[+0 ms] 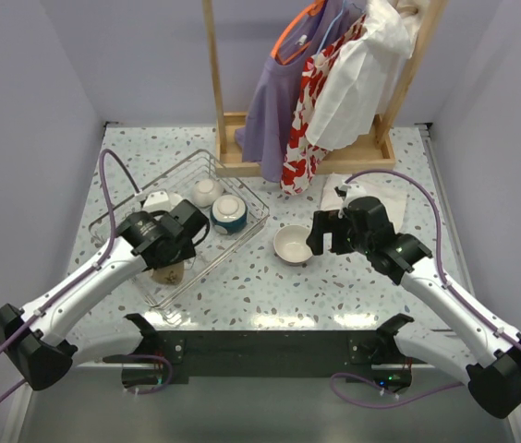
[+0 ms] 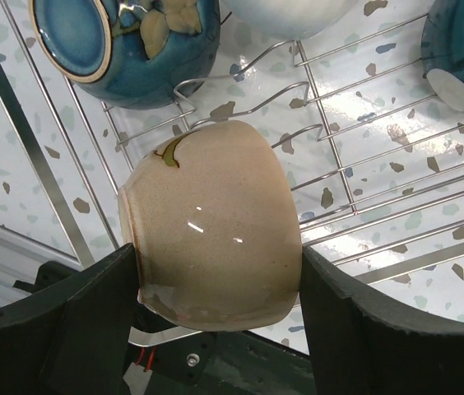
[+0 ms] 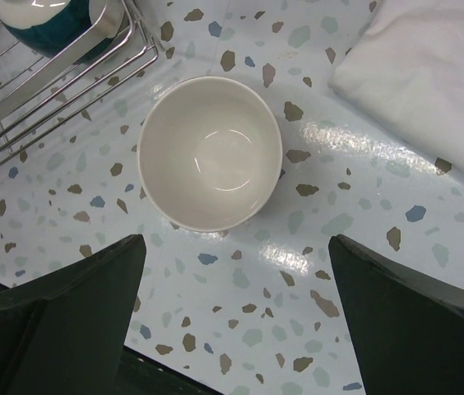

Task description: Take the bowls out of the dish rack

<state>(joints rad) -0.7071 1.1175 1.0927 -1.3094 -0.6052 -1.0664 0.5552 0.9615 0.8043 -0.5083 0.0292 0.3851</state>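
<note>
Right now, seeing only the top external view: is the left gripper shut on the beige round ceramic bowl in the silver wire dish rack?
Observer: Yes. The left wrist view shows the left gripper pressing both sides of the beige bowl.
Operator: Is it upright?
Observer: No, it lies on its side over the dish rack wires.
Operator: And the right gripper?
Observer: The right gripper is open, above an empty white round ceramic bowl standing on the speckled table.

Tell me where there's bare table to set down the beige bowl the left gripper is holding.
Best patch: bare tabletop between the white bowl and the arm bases, right of the dish rack. The open right gripper hovers by the white bowl. Crowded: inside the rack, and behind the white bowl, where the folded white cloth and wooden clothes stand sit.
</note>
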